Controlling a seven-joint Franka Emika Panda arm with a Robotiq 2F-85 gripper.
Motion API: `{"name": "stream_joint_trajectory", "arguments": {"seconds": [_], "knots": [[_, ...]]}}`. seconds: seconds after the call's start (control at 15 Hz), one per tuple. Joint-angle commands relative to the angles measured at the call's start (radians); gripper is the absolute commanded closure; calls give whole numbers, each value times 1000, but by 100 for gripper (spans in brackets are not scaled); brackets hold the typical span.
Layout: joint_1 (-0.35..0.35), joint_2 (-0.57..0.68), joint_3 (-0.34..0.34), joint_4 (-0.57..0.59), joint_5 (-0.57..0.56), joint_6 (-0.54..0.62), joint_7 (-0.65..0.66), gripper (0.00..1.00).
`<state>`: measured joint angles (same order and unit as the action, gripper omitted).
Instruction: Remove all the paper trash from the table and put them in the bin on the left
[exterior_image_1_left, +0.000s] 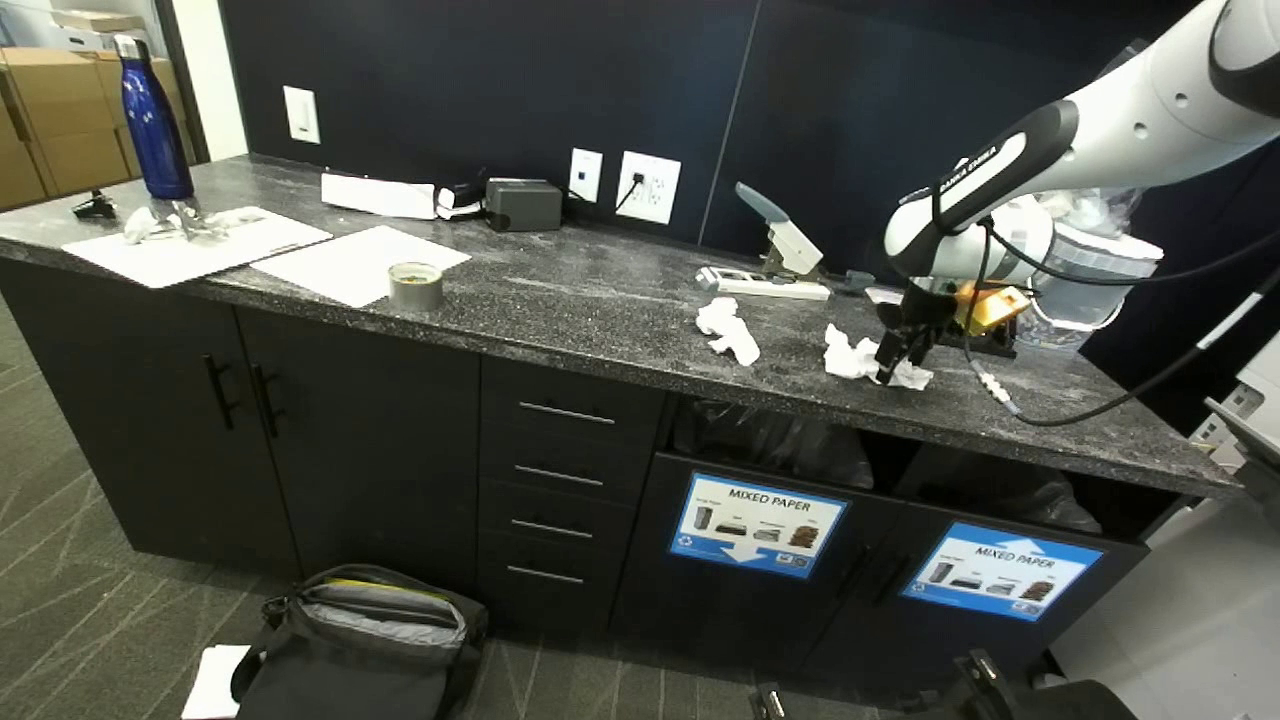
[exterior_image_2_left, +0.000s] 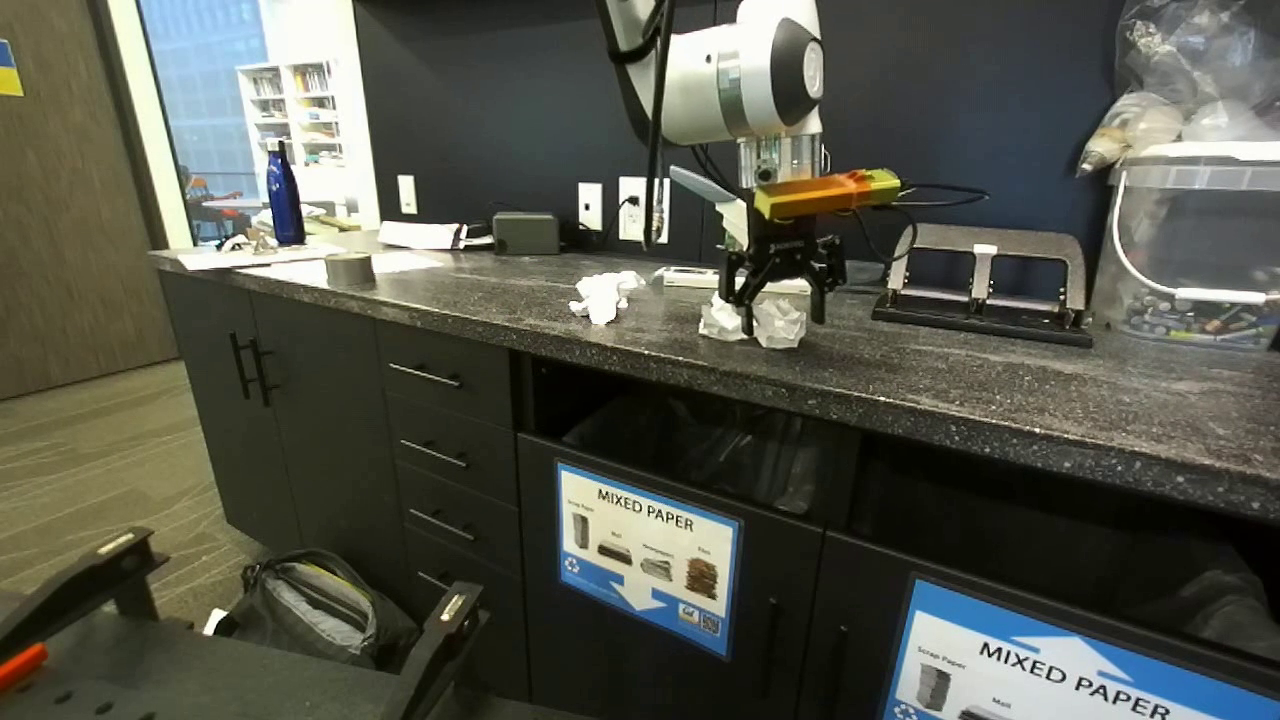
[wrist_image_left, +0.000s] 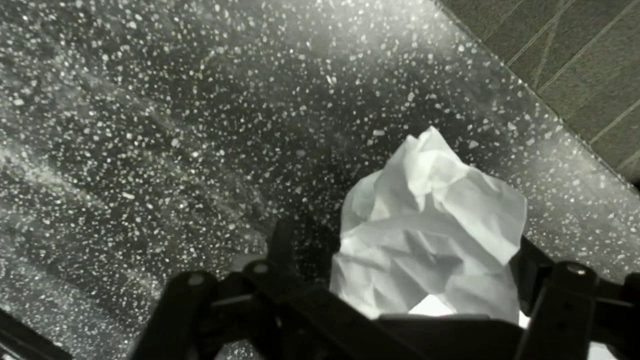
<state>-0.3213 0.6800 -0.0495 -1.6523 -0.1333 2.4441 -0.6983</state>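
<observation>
One crumpled white paper scrap (exterior_image_1_left: 728, 330) lies on the dark speckled countertop (exterior_image_1_left: 580, 300); it also shows in an exterior view (exterior_image_2_left: 605, 297). More crumpled paper (exterior_image_1_left: 850, 356) lies to its right, at my gripper (exterior_image_2_left: 783, 322); I cannot tell whether this is one scrap or two. My gripper points down with its fingers spread. In the wrist view the paper (wrist_image_left: 430, 220) sits between the fingers, close against the right finger, with a gap at the left one. The left bin (exterior_image_2_left: 650, 680), with a blue-and-white label, is below the counter, its opening showing a plastic liner (exterior_image_2_left: 740, 440).
A stapler (exterior_image_1_left: 785, 250) stands behind the scraps. A hole punch (exterior_image_2_left: 985, 280) and a clear bucket (exterior_image_2_left: 1190, 240) stand to the right. Flat white sheets (exterior_image_1_left: 360, 262), a tape roll (exterior_image_1_left: 415, 287) and a blue bottle (exterior_image_1_left: 155, 130) are at the left end. A matching right bin (exterior_image_1_left: 920, 650) is alongside.
</observation>
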Motion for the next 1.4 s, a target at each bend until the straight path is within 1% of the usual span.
{"name": "stream_joint_trajectory", "arguments": {"seconds": [0.0, 0.07, 0.33, 0.47, 0.53, 0.67, 0.8, 0.93, 1.0, 1.2, 1.27, 1.33], "knots": [[-31, 28, 33, 38, 32, 28, -47, 28], [-33, 30, 36, 37, 34, 34, -51, 30], [-37, 39, 43, 39, 44, 42, -53, 63], [-32, 41, 39, 37, 47, 43, -41, 77], [-31, 40, 39, 36, 48, 40, -38, 85], [-32, 30, 42, 22, 56, 49, -34, 90], [-32, 8, 46, -12, 73, 74, -19, 91], [-24, -26, 42, -78, 98, 109, 34, 87], [-11, -46, 33, -123, 109, 133, 83, 87], [46, -113, 11, -292, 99, 257, 271, 86], [76, -129, -2, -342, 83, 310, 347, 88], [106, -151, -16, -394, 77, 351, 414, 87]]}}
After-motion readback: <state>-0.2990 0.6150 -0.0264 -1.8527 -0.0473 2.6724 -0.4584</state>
